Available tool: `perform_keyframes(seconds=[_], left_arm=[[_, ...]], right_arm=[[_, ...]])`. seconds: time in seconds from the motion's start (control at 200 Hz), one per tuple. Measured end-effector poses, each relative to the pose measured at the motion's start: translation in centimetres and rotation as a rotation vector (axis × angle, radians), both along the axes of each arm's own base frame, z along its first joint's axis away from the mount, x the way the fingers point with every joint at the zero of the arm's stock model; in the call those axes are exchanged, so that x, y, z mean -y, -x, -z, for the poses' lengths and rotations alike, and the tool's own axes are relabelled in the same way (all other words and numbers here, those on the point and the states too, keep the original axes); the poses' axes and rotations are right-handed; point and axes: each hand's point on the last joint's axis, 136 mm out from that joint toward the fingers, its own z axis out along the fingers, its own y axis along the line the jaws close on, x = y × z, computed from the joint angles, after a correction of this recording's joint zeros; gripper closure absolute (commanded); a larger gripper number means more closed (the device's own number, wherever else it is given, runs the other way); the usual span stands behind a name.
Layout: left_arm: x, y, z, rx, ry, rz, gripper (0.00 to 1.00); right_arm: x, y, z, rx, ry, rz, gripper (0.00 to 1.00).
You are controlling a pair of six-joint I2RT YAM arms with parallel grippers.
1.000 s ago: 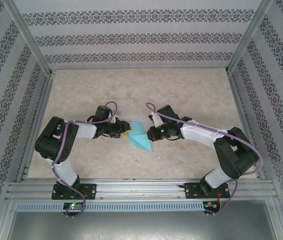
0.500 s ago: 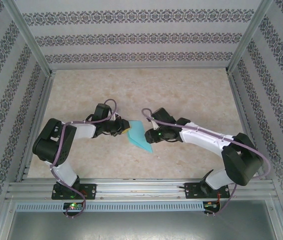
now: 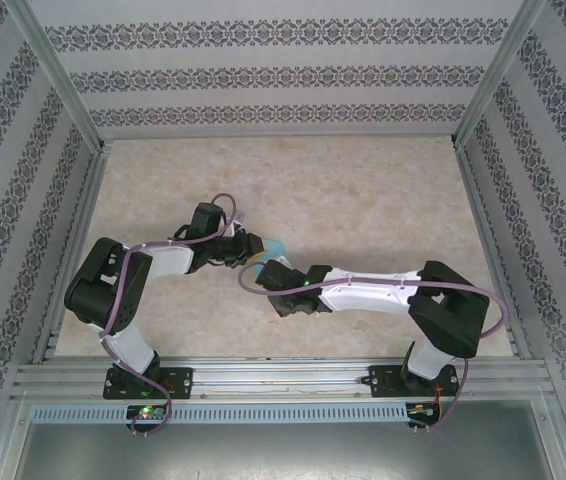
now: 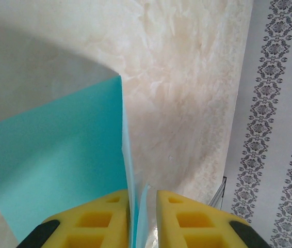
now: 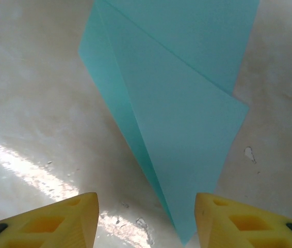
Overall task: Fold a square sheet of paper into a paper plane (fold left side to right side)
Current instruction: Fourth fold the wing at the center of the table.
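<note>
Paper plane (image 5: 177,129): light turquoise, partly folded to point, lying mid-surface (image 3: 363,190) between arms.
Left gripper (image 4: 142,199): part open around paper edge, sheet loose between yellow fingers (image 4: 99,214).
Right gripper (image 5: 146,206): released, jaws apart either side of pointed end.

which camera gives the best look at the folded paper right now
The right wrist view: the paper is seen broadside, its folded layers and pointed tip clear. The left wrist view gives one flap and the edge loose between the left gripper's fingers. From the top, a small sliver peeks out beside the right arm.
</note>
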Motion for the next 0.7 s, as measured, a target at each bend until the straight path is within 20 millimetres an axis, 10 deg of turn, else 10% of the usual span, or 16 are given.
perform_keyframes(seconds=[0.44,0.699], left_arm=[[0.4,0.1,-0.2,0.001,0.000,0.010,0.80],[0.3,0.2,-0.1,-0.004,-0.008,0.005,0.73]], right_arm=[[0.4,-1.3,1.1,0.049,0.067,0.041,0.65],[0.6,-1.4,1.2,0.054,0.078,0.044,0.91]])
